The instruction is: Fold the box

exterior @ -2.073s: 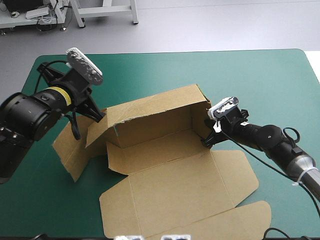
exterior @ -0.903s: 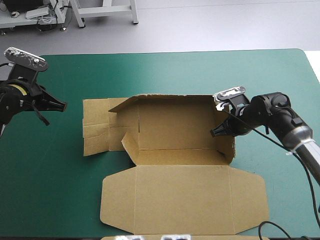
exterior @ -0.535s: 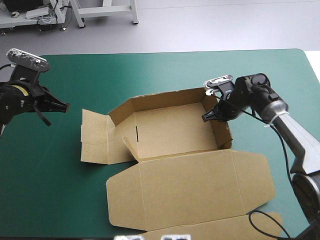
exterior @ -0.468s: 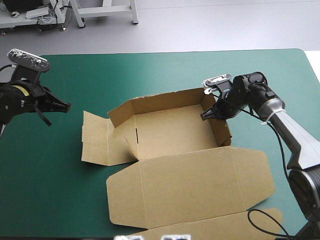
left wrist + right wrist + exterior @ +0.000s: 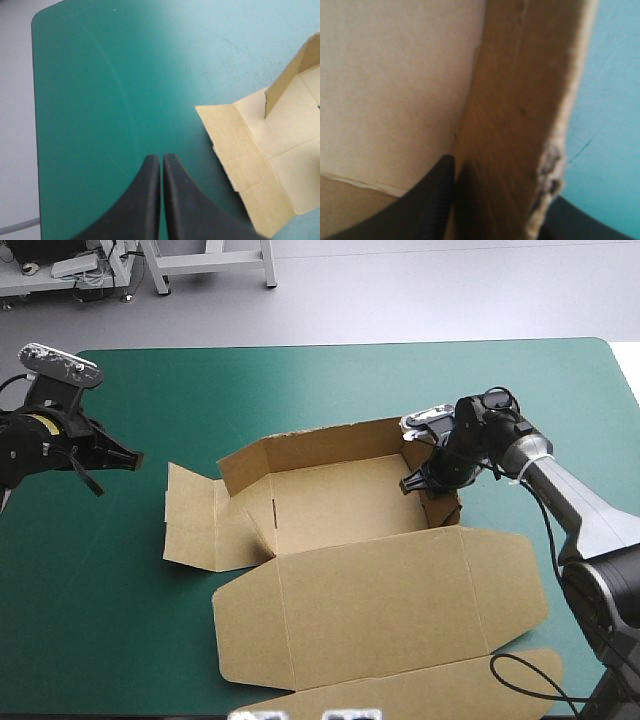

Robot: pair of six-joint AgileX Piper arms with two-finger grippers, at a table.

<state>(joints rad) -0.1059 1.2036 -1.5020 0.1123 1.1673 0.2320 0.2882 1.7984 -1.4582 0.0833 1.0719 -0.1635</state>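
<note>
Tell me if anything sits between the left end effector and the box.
Nothing visible does. Only bare teal-green cover lies between the shut left end effector and the flat side flap of the box.

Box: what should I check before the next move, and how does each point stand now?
1. Grip: right gripper shut on the box at its right wall: ok.
2. far wall raised: ok.
3. left flaps raised: not ok, flat on the teal-green cover.
4. left gripper shut, off the box: ok.
5. lid lying flat: ok.
6. Right wall tucked in place: cannot tell.
</note>
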